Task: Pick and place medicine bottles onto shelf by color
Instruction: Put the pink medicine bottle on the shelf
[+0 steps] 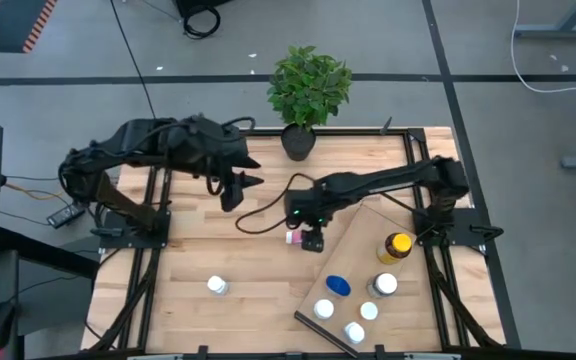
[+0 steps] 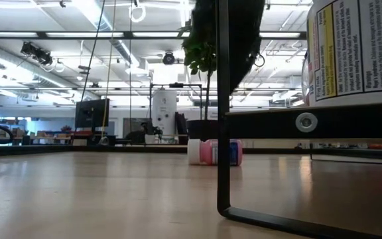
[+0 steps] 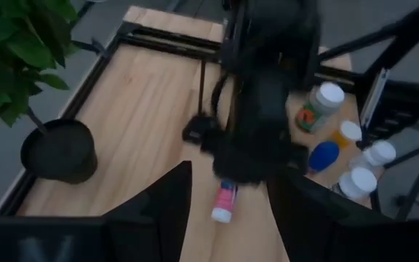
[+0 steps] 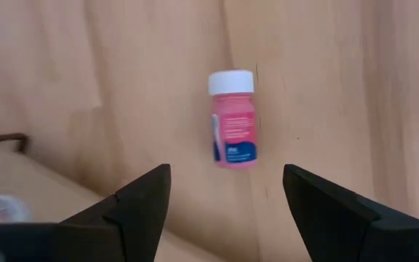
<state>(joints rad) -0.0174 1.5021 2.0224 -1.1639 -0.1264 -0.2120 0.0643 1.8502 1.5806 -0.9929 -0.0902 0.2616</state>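
Table (image 1: 198,250): plank top in a black frame; the left half is mostly bare, giving open room on that side.

Shelf (image 1: 363,255): light board with dark trim, lying at an angle on the right half of the table, its near corner close to the table's front edge. It carries an amber bottle (image 1: 395,246), a blue-capped bottle (image 1: 338,286) and four white-capped bottles (image 1: 346,318); the end nearest the pink bottle is bare.

Plant (image 1: 308,90): potted, at the table's far edge, well apart from the work.

Right gripper (image 1: 313,240): over the table just beside the shelf's left edge, jaws spread wide and empty, the pink bottle between the fingers in the wrist view.

Left gripper (image 1: 243,187): raised over the far left of the table, waiting; jaws part-way spread, holding nothing.

Pink bottle (image 4: 233,120): white cap, lying on its side on bare wood, just beside the shelf.

White bottle (image 1: 217,286): upright, alone, front left.

Step, by judgement: reaching for the pink bottle. The next move calls for lowering, closing across the body, then lifting clear of the shelf's trim before setting down.
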